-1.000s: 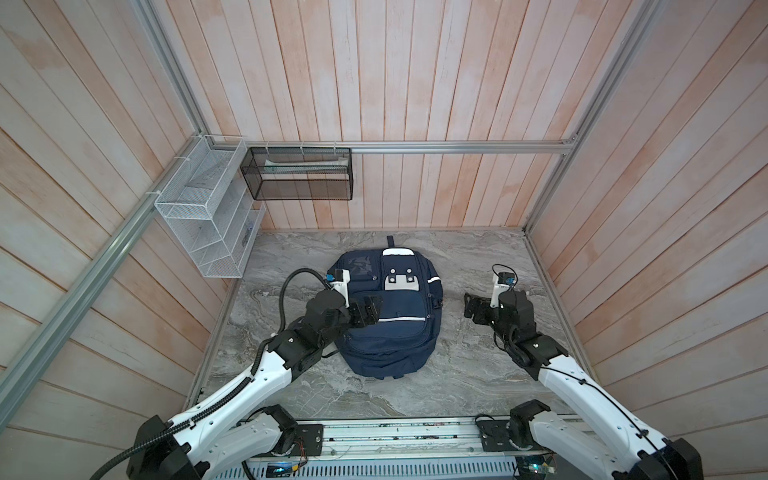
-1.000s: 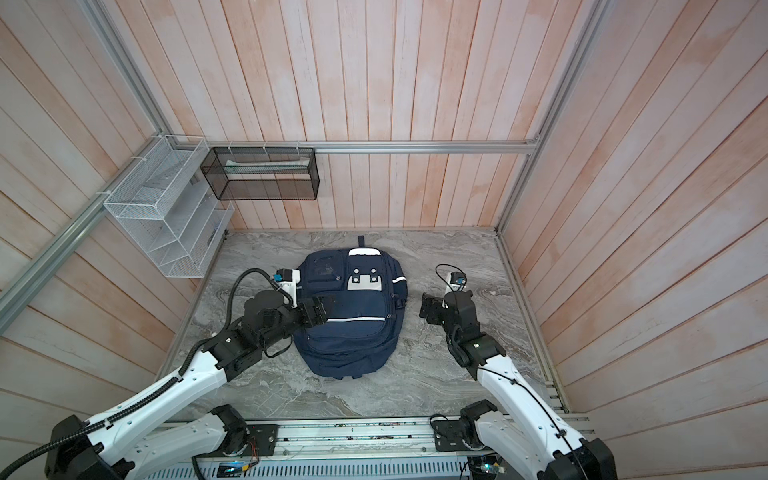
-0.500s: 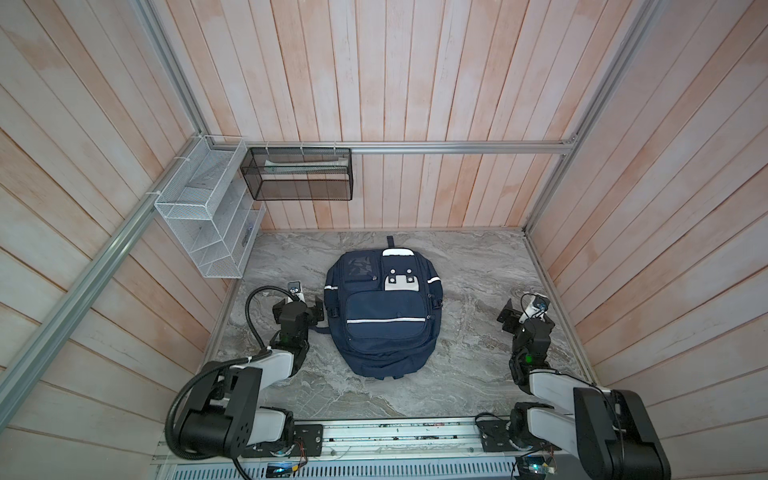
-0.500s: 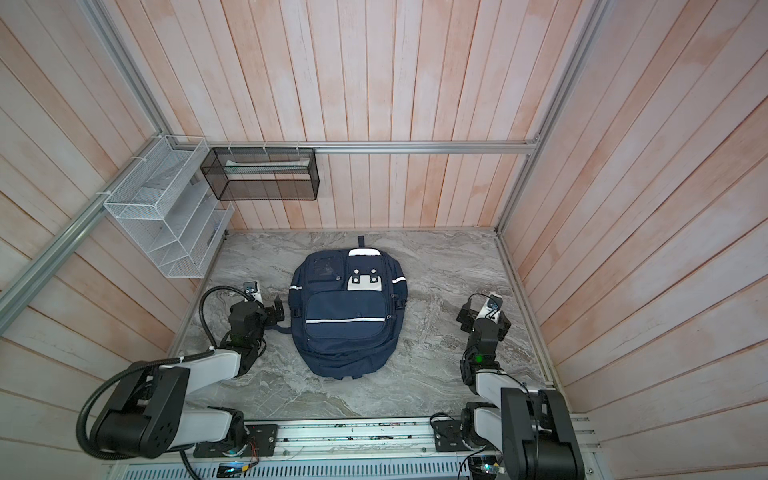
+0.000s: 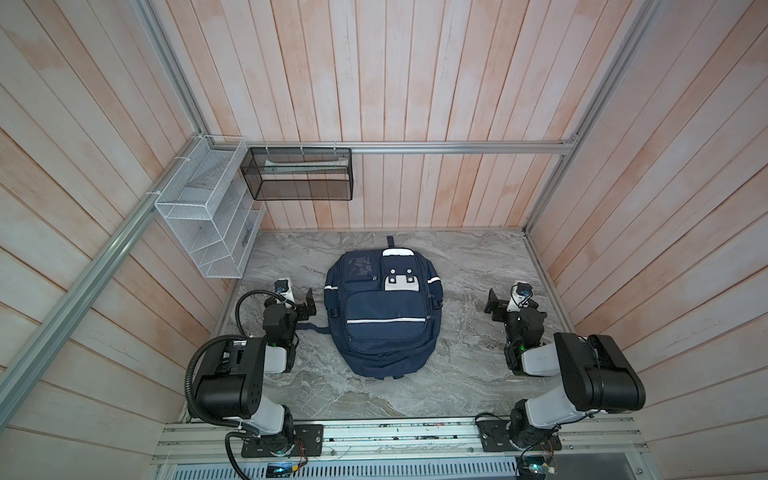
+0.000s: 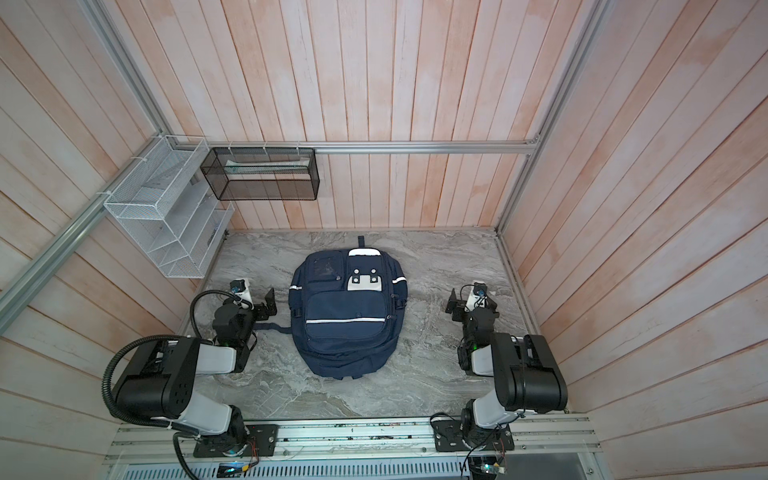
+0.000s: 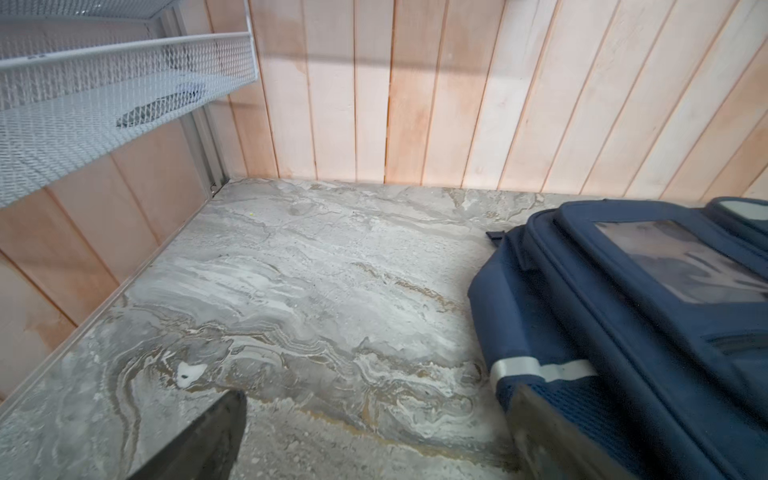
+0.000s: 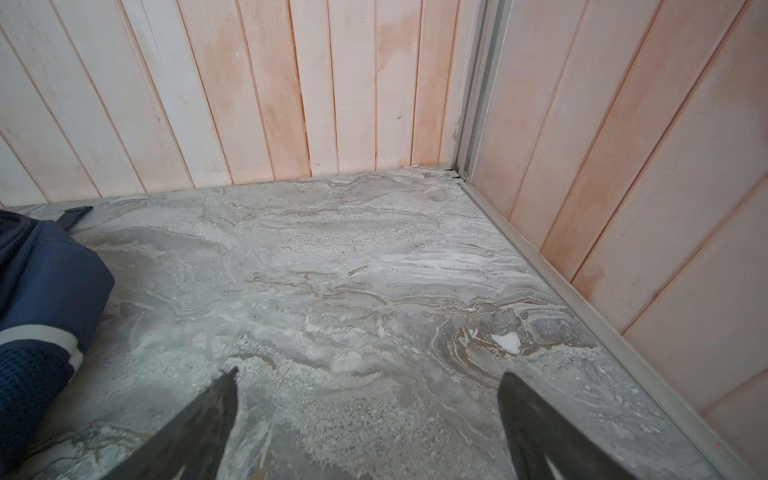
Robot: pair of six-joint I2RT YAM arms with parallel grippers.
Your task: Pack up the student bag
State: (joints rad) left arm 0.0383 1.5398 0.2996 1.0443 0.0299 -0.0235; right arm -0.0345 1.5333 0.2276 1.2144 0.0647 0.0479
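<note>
Student bag [image 5: 384,320] lies flat, front up, in the middle of the table [image 5: 457,257] between the left gripper [image 7: 378,395] and the right gripper [image 8: 370,376], both spread wide and empty; being soft, floppy cloth, it is probably best taken by its top loop [image 5: 390,241].
</note>
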